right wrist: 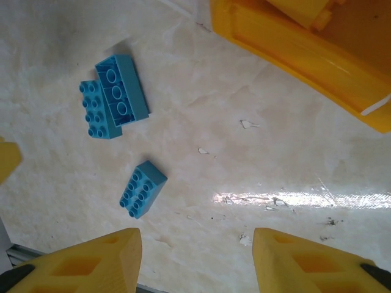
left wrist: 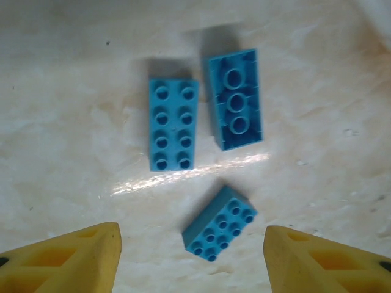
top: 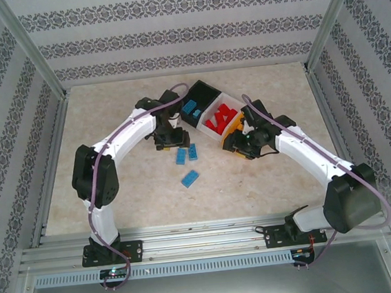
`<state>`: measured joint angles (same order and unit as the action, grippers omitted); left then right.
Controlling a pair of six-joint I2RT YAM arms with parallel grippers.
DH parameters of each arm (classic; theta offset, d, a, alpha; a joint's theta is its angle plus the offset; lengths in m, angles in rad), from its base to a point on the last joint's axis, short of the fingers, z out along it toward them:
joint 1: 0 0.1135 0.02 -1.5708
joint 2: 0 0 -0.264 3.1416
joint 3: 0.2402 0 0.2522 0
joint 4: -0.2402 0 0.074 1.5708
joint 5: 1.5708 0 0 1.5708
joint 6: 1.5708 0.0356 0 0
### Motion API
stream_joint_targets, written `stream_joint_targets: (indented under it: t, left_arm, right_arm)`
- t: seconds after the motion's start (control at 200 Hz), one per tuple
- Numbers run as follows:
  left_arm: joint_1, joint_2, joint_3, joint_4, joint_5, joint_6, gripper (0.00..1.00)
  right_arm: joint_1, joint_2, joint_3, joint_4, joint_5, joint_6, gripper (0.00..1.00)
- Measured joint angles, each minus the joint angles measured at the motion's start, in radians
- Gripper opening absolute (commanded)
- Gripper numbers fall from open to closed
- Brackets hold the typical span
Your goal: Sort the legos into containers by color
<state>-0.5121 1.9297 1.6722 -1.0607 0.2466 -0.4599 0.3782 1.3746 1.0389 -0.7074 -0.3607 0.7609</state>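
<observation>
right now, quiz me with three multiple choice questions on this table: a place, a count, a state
1. The red bricks lie in: A the black bin, B the white bin, C neither bin.
2. Loose blue bricks on the table: A two, B three, C five.
3. The left jaws are: A open, B shut on a blue brick, C shut on a red brick.

B: red fills the white bin.
B: three lie outside the bins.
A: the yellow fingers stand wide apart, holding nothing.

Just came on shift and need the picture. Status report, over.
Left hand open, empty, above three loose blue legos. Right hand open, empty, near orange bin. Nothing blocking the legos.
</observation>
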Motion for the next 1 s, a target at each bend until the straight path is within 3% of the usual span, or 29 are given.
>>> stream_joint_targets:
  t: [0.465, 1.004]
  left_arm:
    - [-0.065, 0.243, 0.208, 0.026, -0.019, 0.000, 0.57]
    - [-0.071, 0.408, 0.398, -0.032, -0.071, 0.000, 0.56]
  right_arm:
    - [0.003, -0.049, -0.031, 0.001, 0.001, 0.000, 0.51]
    - [-0.082, -0.105, -0.090, -0.021, 0.000, -0.004, 0.51]
